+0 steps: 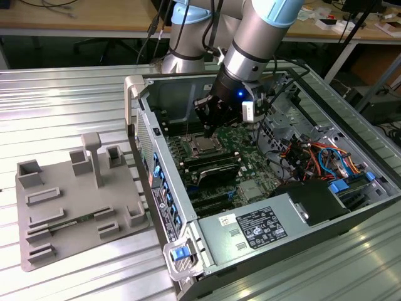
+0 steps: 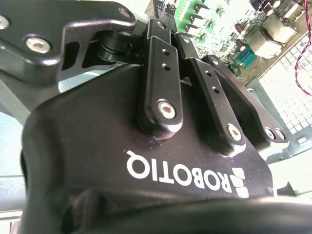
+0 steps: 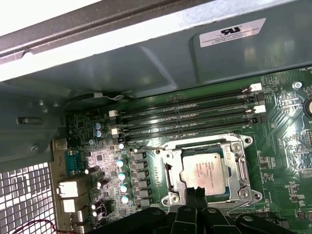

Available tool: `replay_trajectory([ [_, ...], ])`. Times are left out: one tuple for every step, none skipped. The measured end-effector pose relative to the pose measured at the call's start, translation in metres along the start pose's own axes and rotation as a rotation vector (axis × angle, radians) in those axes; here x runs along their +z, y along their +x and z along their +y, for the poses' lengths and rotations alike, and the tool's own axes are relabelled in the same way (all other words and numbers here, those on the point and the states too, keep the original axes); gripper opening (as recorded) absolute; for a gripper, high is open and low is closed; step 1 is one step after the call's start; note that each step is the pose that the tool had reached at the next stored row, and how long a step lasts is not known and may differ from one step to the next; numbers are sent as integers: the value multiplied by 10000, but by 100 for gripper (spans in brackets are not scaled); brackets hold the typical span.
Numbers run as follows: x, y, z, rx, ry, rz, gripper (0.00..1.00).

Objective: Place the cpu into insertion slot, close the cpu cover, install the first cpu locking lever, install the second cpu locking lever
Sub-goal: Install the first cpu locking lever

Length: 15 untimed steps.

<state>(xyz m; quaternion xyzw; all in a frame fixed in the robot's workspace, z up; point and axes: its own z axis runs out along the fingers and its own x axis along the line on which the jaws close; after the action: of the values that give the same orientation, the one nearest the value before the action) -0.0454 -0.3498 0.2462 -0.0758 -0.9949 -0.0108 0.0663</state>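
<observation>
The cpu, a square chip with a silver-grey top, lies in the insertion slot on the green board; a dark strip of the socket shows along one side of it. A silver metal frame, the cpu cover, lies flat around the chip. My gripper is shut, its two black fingertips close together at the chip's edge with nothing between them. I cannot tell whether they touch the chip. In the exterior view the gripper hangs just above the cpu inside the open computer case.
Long black memory slots run beside the socket, with the case wall behind them. A power supply and coloured cables fill the case on the exterior view's right. A grey fixture plate lies on the table at the left.
</observation>
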Motion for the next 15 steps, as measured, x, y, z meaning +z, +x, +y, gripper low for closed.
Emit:
replay_trajectory([
  [0,0,0,-13,-1,0,11],
  [0,0,0,-33,-5,1,11],
  [1,0,0,-44,-7,2,11],
  [1,0,0,-56,-8,2,11],
  [0,0,0,-171,-16,8,11],
  [0,0,0,-182,-17,8,11],
  [0,0,0,-195,-17,8,11],
  [0,0,0,-212,-17,9,11],
  [0,0,0,-222,-17,9,11],
  [0,0,0,-241,-18,10,11],
  [0,0,0,-254,-19,10,11],
  [0,0,0,-269,-19,12,11],
  [0,0,0,-283,-20,12,11],
  [0,0,0,-298,-19,13,11],
  [0,0,0,-313,-19,13,11],
])
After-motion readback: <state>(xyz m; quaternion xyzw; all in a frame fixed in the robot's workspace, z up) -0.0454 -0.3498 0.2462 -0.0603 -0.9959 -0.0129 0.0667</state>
